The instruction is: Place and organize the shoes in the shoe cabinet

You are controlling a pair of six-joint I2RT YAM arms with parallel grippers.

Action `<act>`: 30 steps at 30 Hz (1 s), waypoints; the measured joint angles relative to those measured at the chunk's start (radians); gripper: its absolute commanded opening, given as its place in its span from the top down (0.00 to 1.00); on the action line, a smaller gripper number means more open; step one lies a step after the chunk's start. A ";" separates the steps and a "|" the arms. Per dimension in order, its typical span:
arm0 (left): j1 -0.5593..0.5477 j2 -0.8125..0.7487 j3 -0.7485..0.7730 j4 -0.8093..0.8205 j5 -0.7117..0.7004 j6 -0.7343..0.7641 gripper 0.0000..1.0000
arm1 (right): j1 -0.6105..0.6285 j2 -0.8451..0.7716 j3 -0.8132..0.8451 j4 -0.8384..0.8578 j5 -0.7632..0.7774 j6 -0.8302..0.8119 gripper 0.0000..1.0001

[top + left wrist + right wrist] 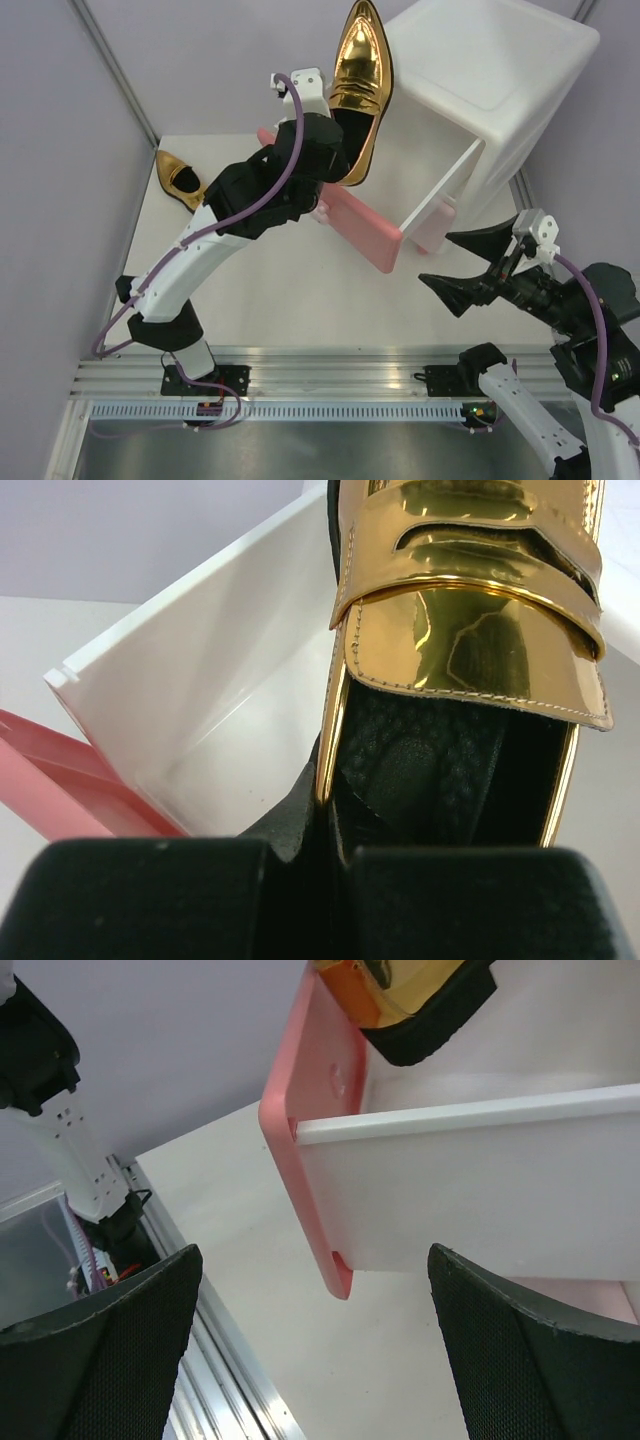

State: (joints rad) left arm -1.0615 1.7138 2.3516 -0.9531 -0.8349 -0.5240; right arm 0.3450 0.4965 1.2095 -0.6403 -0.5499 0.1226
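At the lower right of the top view, the right gripper (435,259) hangs with its black fingers spread wide and empty, just beside the pulled-out white drawer with a pink front (365,235). Mid-frame, the left gripper (335,865) is clamped on the heel end of a shiny gold pointed shoe (362,70), toe toward the top edge, over that drawer. A second gold shoe (180,178) lies on the white table (300,300) at the left. The white rounded plastic cabinet (500,70) fills the upper right.

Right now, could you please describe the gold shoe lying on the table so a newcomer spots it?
From the white shoe cabinet, look across the table to the left wall. The gold shoe lies flat there; its twin hangs raised in the left gripper.
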 measured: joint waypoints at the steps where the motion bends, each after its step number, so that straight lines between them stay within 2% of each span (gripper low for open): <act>1: 0.000 -0.001 0.000 0.004 0.000 0.005 0.98 | 0.000 0.015 0.001 0.006 -0.029 0.000 0.02; 4: 0.000 -0.010 0.000 0.025 0.000 0.028 0.98 | 0.000 0.071 0.002 0.022 -0.089 0.000 0.02; 10: 0.000 -0.028 0.000 0.068 0.001 0.072 0.98 | 0.000 0.119 0.011 0.063 -0.107 -0.001 0.02; 18: 0.000 -0.038 0.002 0.151 0.014 0.172 0.98 | 0.000 0.273 0.209 0.063 -0.154 -0.006 0.02; 30: 0.000 -0.061 -0.007 0.322 0.012 0.314 0.98 | 0.000 0.418 0.327 0.050 -0.211 0.019 0.02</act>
State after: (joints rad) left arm -1.0615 1.6524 2.3444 -0.6308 -0.8230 -0.2100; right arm 0.3450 0.9146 1.5364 -0.5900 -0.7612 0.1421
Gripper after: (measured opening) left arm 0.044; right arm 0.979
